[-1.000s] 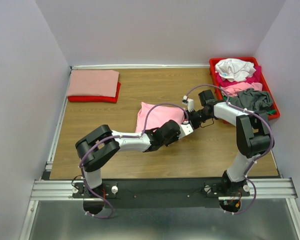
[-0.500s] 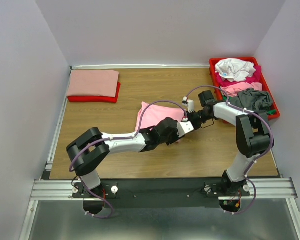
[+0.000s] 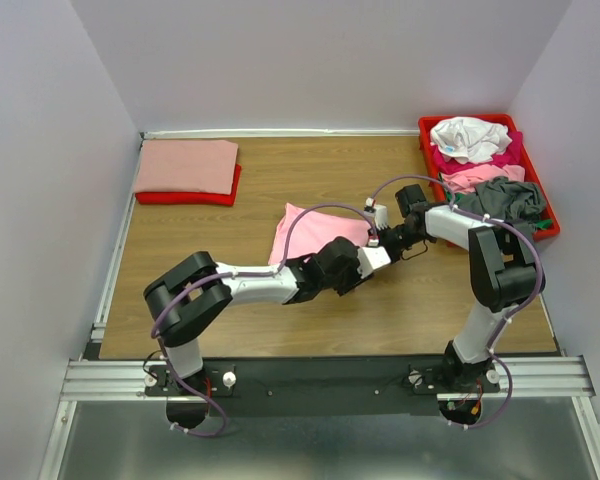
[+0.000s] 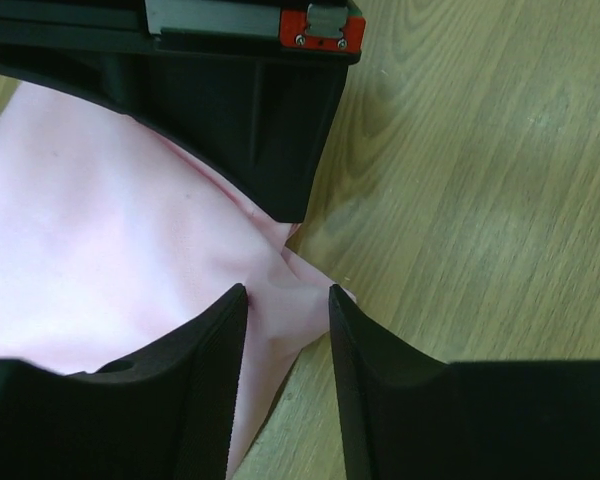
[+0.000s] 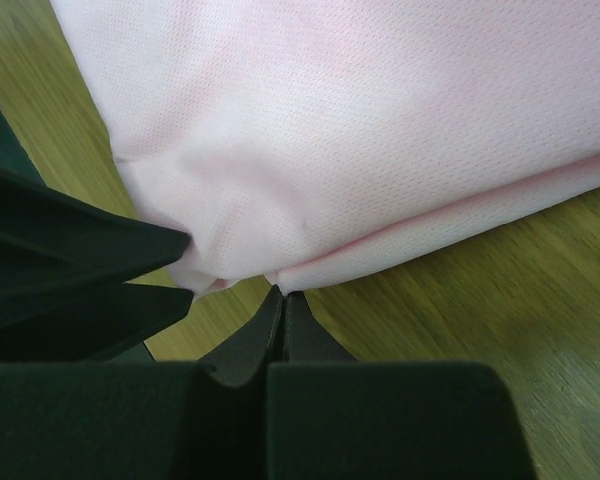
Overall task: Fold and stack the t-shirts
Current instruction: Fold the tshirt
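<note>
On the counter (image 3: 310, 175), the left fingers (image 4: 195, 390) stand apart around the pink shirt (image 3: 305, 235) corner, while the right fingers (image 5: 242, 352) are together, pinching its edge.

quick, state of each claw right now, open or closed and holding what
left claw: open, straddling a corner of the pink t-shirt
right claw: closed, pinching the pink t-shirt's edge

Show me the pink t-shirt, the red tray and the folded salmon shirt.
pink t-shirt (image 3: 305, 230): top view, its flat middle.
red tray (image 3: 425, 125): top view, rim's back left corner.
folded salmon shirt (image 3: 185, 165): top view, middle of its top face.
</note>
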